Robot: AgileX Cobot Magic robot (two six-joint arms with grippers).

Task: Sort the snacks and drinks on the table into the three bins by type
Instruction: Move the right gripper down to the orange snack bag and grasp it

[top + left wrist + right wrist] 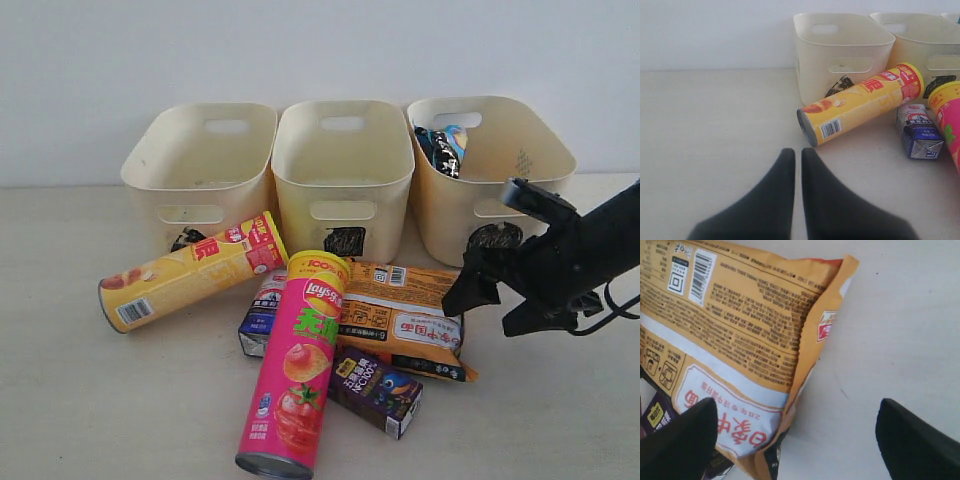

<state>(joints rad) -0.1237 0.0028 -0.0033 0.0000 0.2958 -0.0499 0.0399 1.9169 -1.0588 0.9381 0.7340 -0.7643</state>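
On the table (80, 400) lie a yellow chip can (190, 272), a pink Lay's can (295, 370), an orange bag (405, 318), a blue and white carton (262, 315) and a dark purple carton (378, 390). A blue-black bag (440, 148) sits in the right bin (500, 195). My right gripper (490, 308) hangs open at the orange bag's right edge (740, 330), one finger (685, 440) over the bag, the other (915, 440) over bare table. My left gripper (797, 152) is shut and empty, high over the table, well away from the yellow can (860, 105).
The left bin (200, 165) and middle bin (343, 175) stand side by side at the back, against a white wall. Black scribbled marks on the bin fronts are partly hidden by the snacks. The left arm is out of the exterior view.
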